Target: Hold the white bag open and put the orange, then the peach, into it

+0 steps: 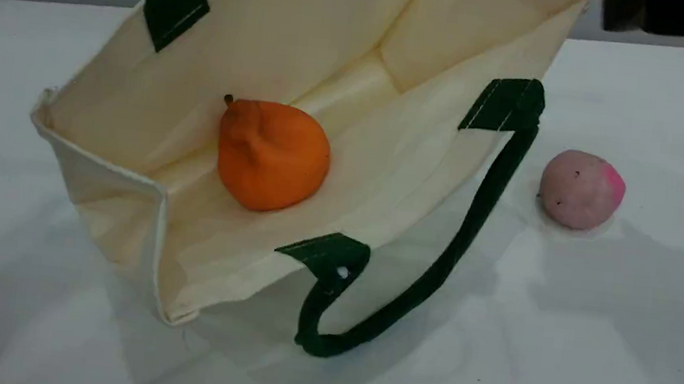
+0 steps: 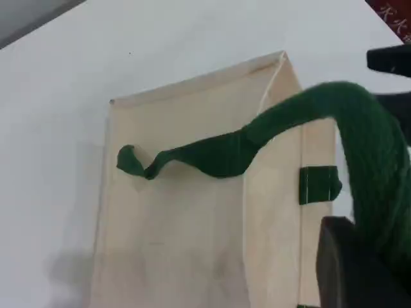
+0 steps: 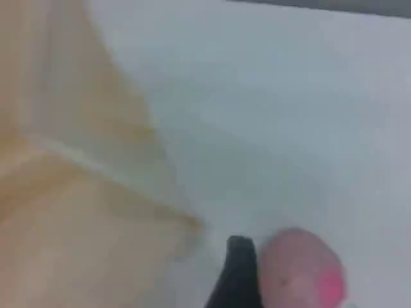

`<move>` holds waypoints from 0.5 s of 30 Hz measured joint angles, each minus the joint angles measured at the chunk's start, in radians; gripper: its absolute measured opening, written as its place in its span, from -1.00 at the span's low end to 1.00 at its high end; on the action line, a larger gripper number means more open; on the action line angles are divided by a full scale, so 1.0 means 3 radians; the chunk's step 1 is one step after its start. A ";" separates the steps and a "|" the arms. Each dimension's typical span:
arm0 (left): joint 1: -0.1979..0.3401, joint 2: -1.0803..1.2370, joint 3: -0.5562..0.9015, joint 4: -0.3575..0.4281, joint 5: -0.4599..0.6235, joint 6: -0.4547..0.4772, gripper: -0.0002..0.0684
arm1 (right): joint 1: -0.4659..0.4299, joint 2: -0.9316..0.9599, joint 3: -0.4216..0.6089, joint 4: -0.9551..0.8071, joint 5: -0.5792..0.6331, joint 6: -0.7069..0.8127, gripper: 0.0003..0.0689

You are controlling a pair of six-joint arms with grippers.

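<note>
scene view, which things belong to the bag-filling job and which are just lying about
Part of the job:
- white bag
- orange, lying inside the bag
- peach, on the table beside the bag

Just lying about:
- nothing; only the bare white table

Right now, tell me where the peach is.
In the scene view the peach sits on the table at right, outside the white bag, beside its lower green handle.
</note>
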 joint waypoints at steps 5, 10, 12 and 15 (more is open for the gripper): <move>0.0000 0.0000 0.0000 0.0000 0.0000 0.0000 -0.79 | 0.0000 0.0315 0.0000 0.0028 -0.0103 -0.0007 0.68; 0.0000 0.0000 0.0000 0.0000 0.0000 0.0003 -0.79 | 0.0003 0.0688 0.0000 -0.0011 -0.0014 -0.0011 0.68; 0.0000 0.0000 0.0000 0.0000 0.0000 0.0003 -0.79 | 0.0003 0.0812 -0.0010 -0.0018 0.0118 -0.0011 0.68; 0.0000 0.0000 0.0000 0.0000 0.0000 0.0003 -0.79 | 0.0003 0.0971 -0.0096 -0.0042 0.0193 -0.0011 0.68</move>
